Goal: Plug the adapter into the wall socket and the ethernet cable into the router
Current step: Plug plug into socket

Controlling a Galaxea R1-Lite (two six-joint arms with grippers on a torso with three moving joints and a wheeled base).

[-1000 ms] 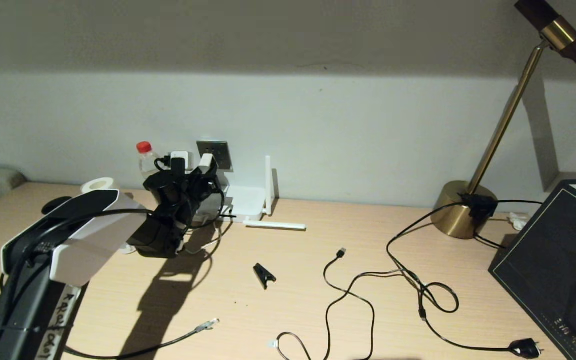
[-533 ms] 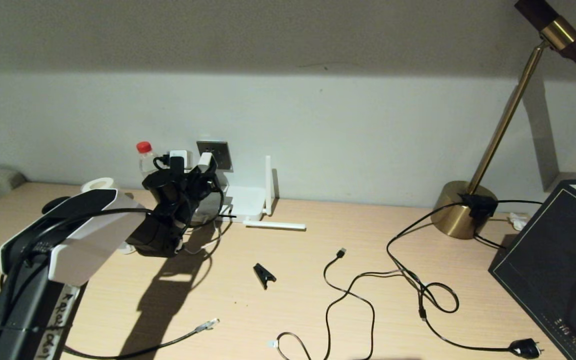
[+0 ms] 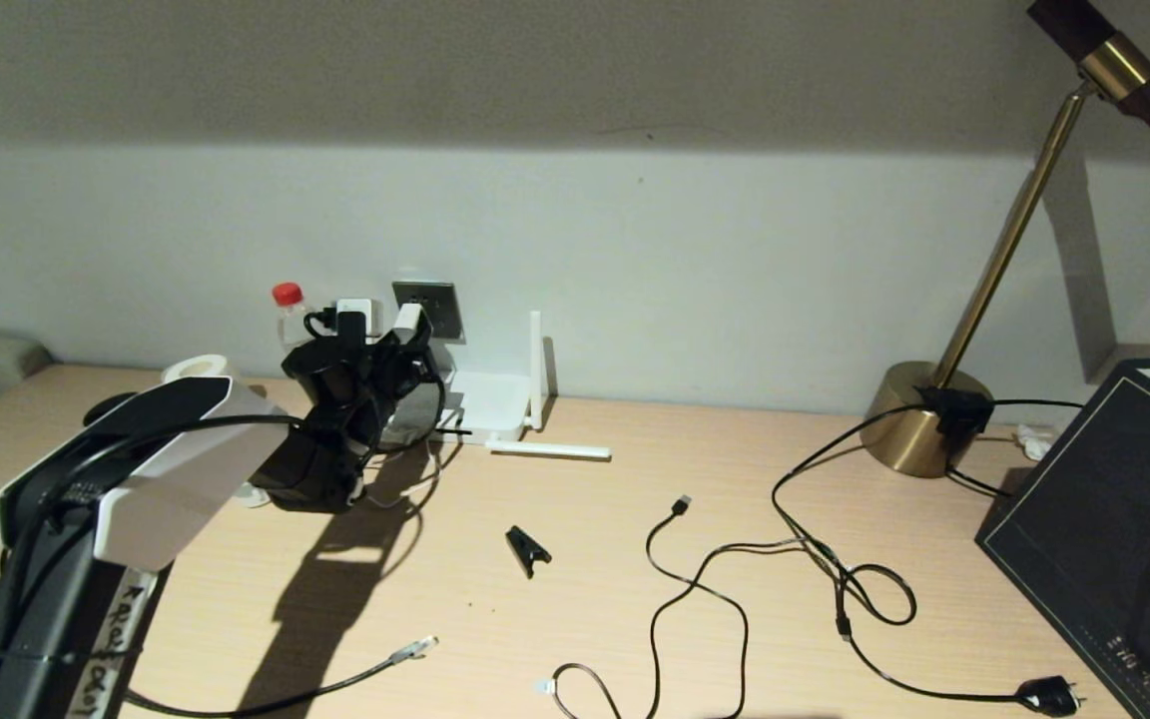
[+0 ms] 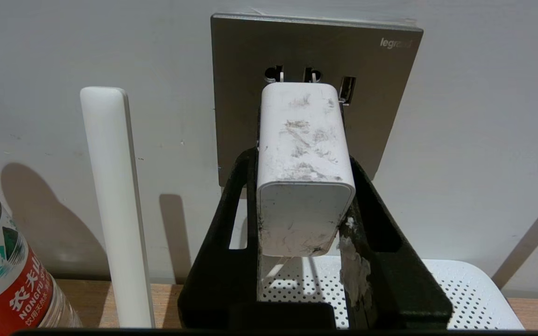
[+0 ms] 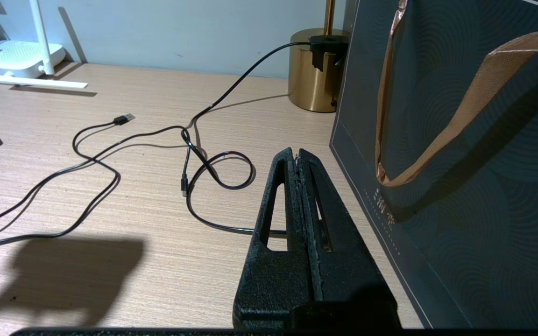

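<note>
My left gripper (image 4: pixel 302 161) is shut on the white adapter (image 4: pixel 299 121), holding it by its sides. The adapter's front end sits at the upper pin holes of the grey wall socket (image 4: pixel 381 107). In the head view the adapter (image 3: pixel 409 322) is in front of the left part of the wall socket (image 3: pixel 438 308). The white router (image 3: pixel 491 404) lies below them against the wall, one antenna (image 3: pixel 535 364) upright. The ethernet cable (image 3: pixel 315 689) lies near the table's front edge with its clear tip (image 3: pixel 413 649) free. My right gripper (image 5: pixel 297 153) hovers shut and empty beside a dark bag.
A water bottle (image 3: pixel 290 315) and a tape roll (image 3: pixel 198 371) stand left of the socket. A black clip (image 3: pixel 527 549), a thin USB cable (image 3: pixel 680 504) and a black plug (image 3: pixel 1049 694) lie mid-table. The brass lamp (image 3: pixel 924 414) and dark bag (image 3: pixel 1104 519) fill the right.
My left gripper has hardly moved with the adapter, staying at the socket. Nothing else has moved.
</note>
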